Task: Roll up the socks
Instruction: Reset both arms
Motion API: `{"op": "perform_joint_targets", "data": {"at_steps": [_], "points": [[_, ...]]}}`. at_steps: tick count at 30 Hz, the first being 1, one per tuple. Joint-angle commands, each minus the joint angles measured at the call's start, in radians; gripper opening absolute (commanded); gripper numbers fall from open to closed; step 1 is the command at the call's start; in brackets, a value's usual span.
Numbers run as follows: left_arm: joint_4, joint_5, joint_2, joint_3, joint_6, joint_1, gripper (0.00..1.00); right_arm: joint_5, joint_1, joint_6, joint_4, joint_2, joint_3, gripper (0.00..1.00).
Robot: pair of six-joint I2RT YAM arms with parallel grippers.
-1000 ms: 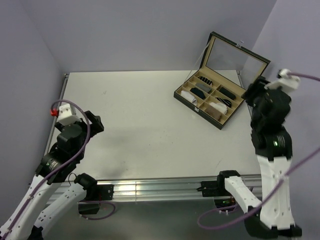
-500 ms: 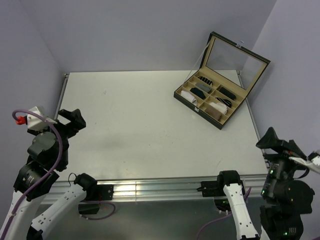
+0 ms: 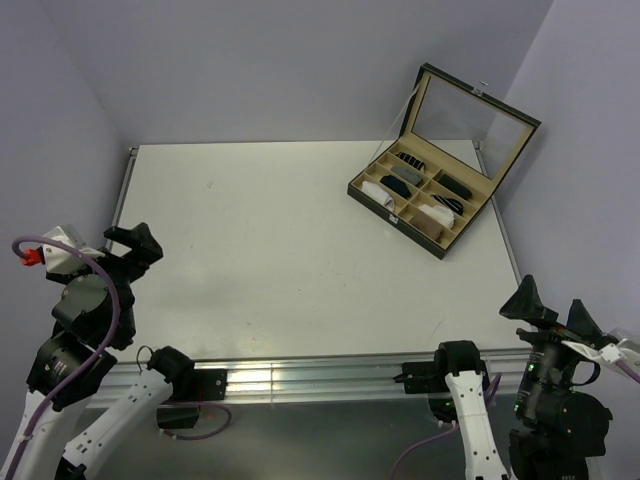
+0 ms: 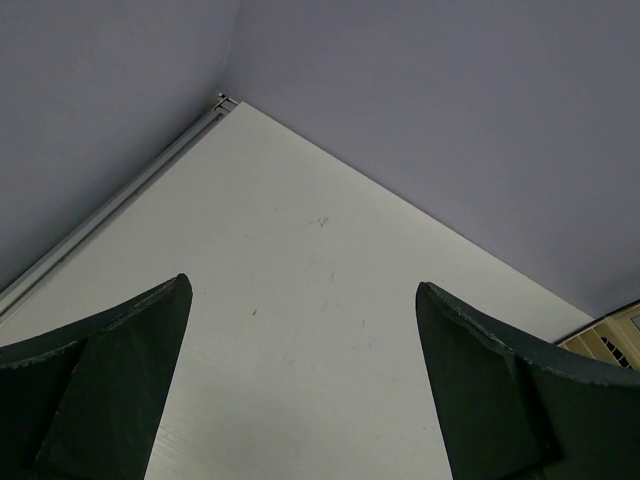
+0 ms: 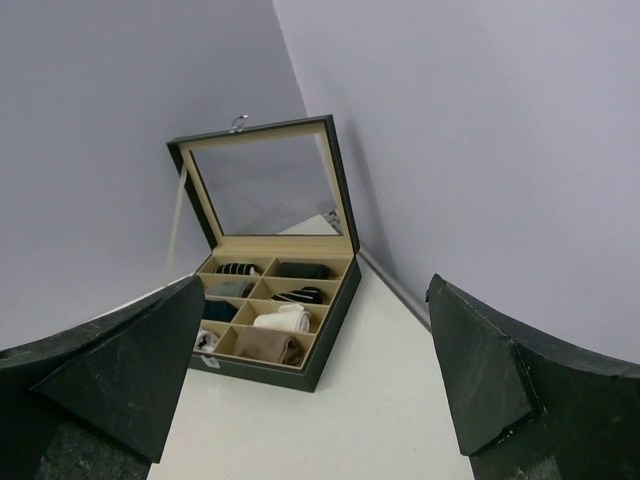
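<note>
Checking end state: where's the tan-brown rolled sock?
The tan-brown rolled sock lies in the open black compartment box at the white table's far right, in the front-row compartment of the right wrist view, beside the white rolled sock.

Case [image 3: 412, 232] in my worktop's [image 3: 280, 250] far right corner, lid [image 3: 465, 115] raised behind it, sock rolls [image 3: 410, 160] in its compartments, my left gripper [image 3: 132, 243] off the near left corner, right gripper [image 3: 552, 308] off the near right.

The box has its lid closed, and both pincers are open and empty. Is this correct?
No: the lid of the box stands open, as the right wrist view shows. The left pincer and right pincer are indeed open and empty.
</note>
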Motion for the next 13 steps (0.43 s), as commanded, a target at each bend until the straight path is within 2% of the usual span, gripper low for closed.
{"op": "perform_joint_targets", "data": {"at_steps": [1, 13], "points": [[0.042, -0.025, -0.001, -0.006, -0.024, -0.005, 1.0, -0.015, 0.013, -0.019, 0.034, -0.012, -0.014, 1.0], [0.068, -0.028, 0.022, -0.025, -0.018, -0.005, 0.99, -0.037, 0.014, -0.028, 0.059, 0.016, -0.05, 1.0]]}}
